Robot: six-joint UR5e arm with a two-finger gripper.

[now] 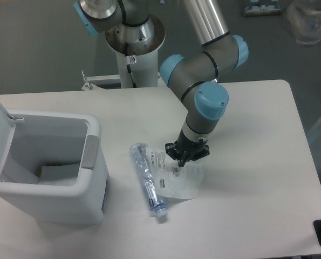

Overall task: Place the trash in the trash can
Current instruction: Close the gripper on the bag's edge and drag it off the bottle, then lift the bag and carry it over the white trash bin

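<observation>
White table [257, 140] — grey floor [36, 48]

The bin [68, 162] at nine o'clock is white with a grey tab. The bottle [145, 178] is clear and bluish. The pouch [176, 175] is clear with black print. The gripper [186, 155] is black, the arm [203, 70] grey with light-blue caps, the table [257, 135] white.

Table top [246, 135]: matt white, smooth. Large white rectangular plastic bin [68, 202], left of frame: satin sheen, smooth; grey tab matt. Flat crinkled clear plastic pouch with black print [179, 181], centre: glossy, wrinkled. Slim clear bluish plastic bottle [144, 178]: glossy, ribbed. Arm: brushed grey metal tubes, smooth blue plastic joint caps [211, 102].
</observation>
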